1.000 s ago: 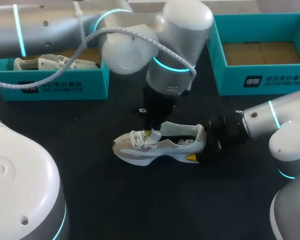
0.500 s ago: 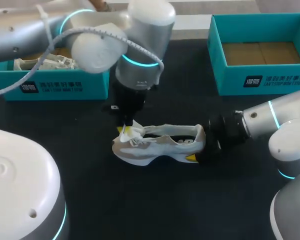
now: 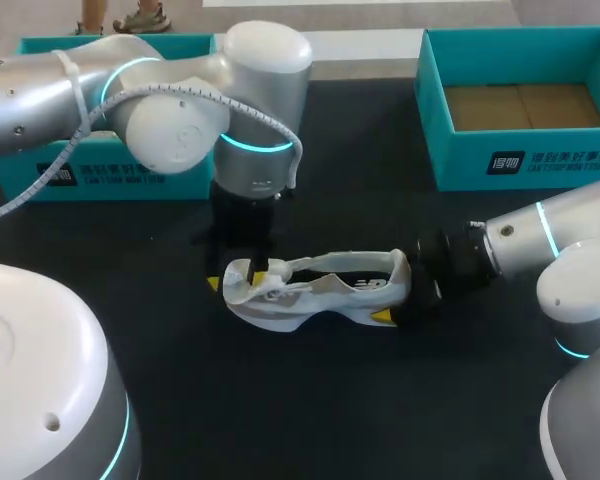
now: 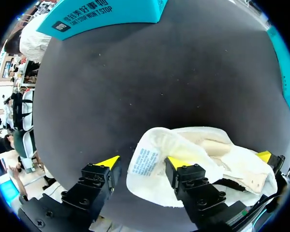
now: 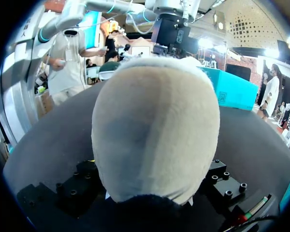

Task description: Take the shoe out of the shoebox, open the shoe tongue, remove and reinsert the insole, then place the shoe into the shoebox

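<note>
A white and grey shoe [image 3: 315, 290] stands on its sole on the black table [image 3: 310, 400], toe to the left. My left gripper [image 3: 237, 276] hangs over the toe end. In the left wrist view its fingers stand open, with the white, labelled tongue [image 4: 147, 166] folded out between them; the tongue lies against one finger [image 4: 179, 164] and clear of the other. My right gripper [image 3: 402, 297] is at the heel, one yellow tip showing on the near side. The padded heel [image 5: 154, 125] fills the space between its fingers, which close on it from both sides.
A teal shoebox [image 3: 520, 160] with a bare cardboard floor stands at the back right. A second teal box [image 3: 110, 175] stands at the back left, mostly hidden behind my left arm. Bare table lies in front of the shoe.
My left arm has moved left from the shoe's middle to its toe end, drawing the tongue out and forward. Its fingers, shut before, have opened. The right arm and the shoe have kept still.
</note>
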{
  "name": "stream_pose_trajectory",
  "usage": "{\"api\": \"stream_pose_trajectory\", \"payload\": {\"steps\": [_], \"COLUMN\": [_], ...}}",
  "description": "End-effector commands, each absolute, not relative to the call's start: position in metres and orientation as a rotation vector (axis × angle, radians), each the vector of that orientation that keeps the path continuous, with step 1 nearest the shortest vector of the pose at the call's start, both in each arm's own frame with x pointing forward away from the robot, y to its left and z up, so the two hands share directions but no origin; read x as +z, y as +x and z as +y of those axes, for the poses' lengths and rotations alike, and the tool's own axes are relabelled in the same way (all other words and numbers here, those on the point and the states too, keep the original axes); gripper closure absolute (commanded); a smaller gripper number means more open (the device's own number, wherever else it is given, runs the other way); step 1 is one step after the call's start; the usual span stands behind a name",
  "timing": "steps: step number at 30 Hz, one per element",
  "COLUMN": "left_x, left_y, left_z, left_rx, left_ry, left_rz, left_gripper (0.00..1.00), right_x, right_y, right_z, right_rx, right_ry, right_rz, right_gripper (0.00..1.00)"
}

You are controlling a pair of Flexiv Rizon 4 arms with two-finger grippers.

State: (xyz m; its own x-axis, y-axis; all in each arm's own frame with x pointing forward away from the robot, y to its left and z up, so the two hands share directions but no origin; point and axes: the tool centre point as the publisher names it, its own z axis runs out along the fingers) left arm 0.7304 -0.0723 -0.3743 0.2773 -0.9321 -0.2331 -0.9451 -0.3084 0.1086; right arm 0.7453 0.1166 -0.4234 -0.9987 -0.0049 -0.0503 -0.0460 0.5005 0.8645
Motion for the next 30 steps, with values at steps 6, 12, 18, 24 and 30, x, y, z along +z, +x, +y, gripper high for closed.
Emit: {"api": "stream_pose_trajectory", "payload": {"steps": [6,12,18,24,30], "left_x": [-0.329,-0.294,-0.257,-0.242,-0.242], "left_y": [0.716,0.711,0.721,0.729,0.732], "left_z": [-0.085,-0.115,-0.152,-0.194,-0.223], "left_rx": [0.269,0.214,0.186,0.212,0.213], "left_ry": [-2.106,-1.491,-0.795,-0.279,0.142], "left_rz": [2.411,2.863,3.044,3.094,3.124], "left_gripper": [0.0,0.0,0.0,0.0,1.0], "right_x": [-0.427,-0.427,-0.427,-0.427,-0.427], "right_y": [0.744,0.744,0.744,0.744,0.744], "right_z": [0.119,0.119,0.119,0.119,0.119], "right_rx": [1.545,1.545,1.545,1.545,1.545], "right_ry": [-0.045,-0.045,-0.045,-0.045,-0.045], "right_rz": [2.687,2.687,2.687,2.687,2.687], "right_gripper": [1.0,1.0,1.0,1.0,1.0]}}
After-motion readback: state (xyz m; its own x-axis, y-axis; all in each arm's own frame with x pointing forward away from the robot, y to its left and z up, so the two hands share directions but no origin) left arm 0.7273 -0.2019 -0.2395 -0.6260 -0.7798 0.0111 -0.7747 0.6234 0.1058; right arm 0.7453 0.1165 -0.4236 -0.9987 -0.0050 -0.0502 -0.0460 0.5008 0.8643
